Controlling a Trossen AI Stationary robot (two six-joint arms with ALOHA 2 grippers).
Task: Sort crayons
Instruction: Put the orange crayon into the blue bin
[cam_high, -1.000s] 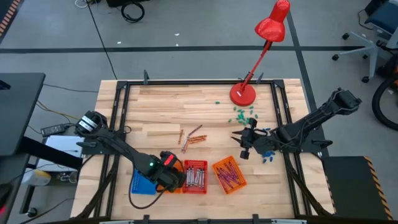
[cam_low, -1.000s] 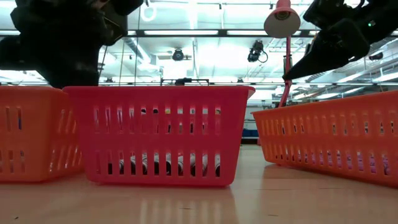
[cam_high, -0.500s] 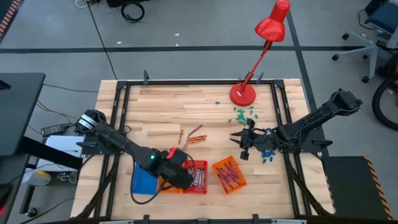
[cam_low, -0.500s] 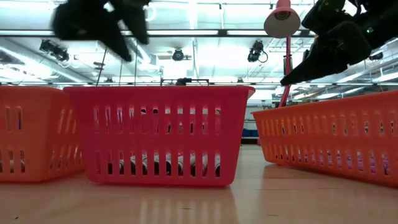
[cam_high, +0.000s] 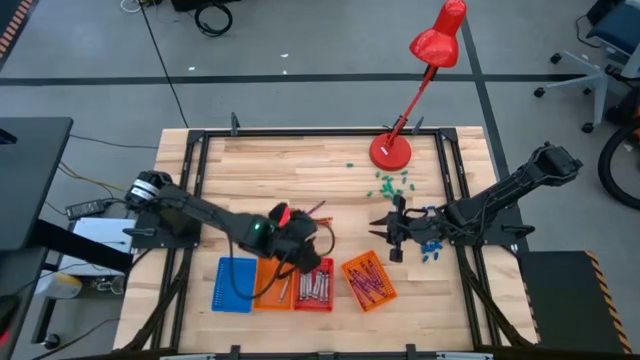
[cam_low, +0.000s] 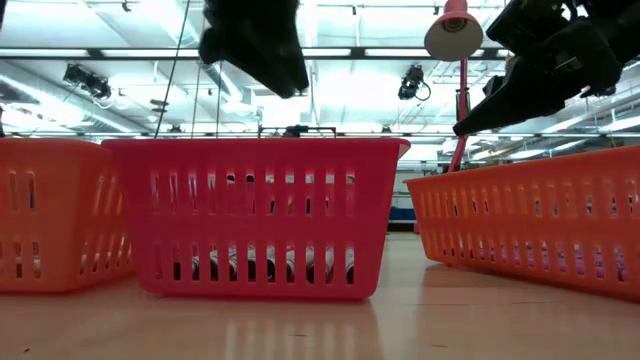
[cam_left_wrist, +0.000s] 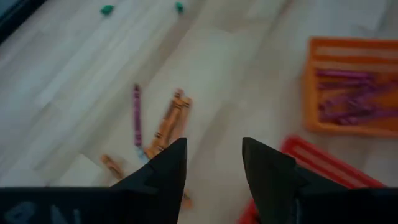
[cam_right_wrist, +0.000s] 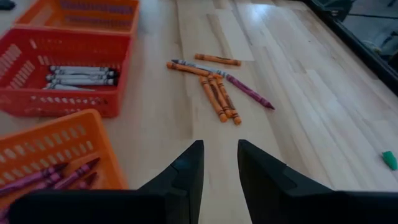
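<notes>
Best done by lowering the left gripper (cam_left_wrist: 214, 165), fingers parted and empty, squarely over one loose stick in the crayons (cam_right_wrist: 214, 84) on the bare wood beyond the baskets, closing along a single orange body, not across the fanned cluster. Worth keeping clear of the purple one lying just beside. Reaches from the left edge, wrist raised above the red basket (cam_high: 315, 283) holding grey sticks, next to the orange basket (cam_high: 368, 281) with purple ones. Right gripper (cam_right_wrist: 221, 165), likewise apart and empty, hovers near the green bits (cam_high: 391, 183), waiting.
</notes>
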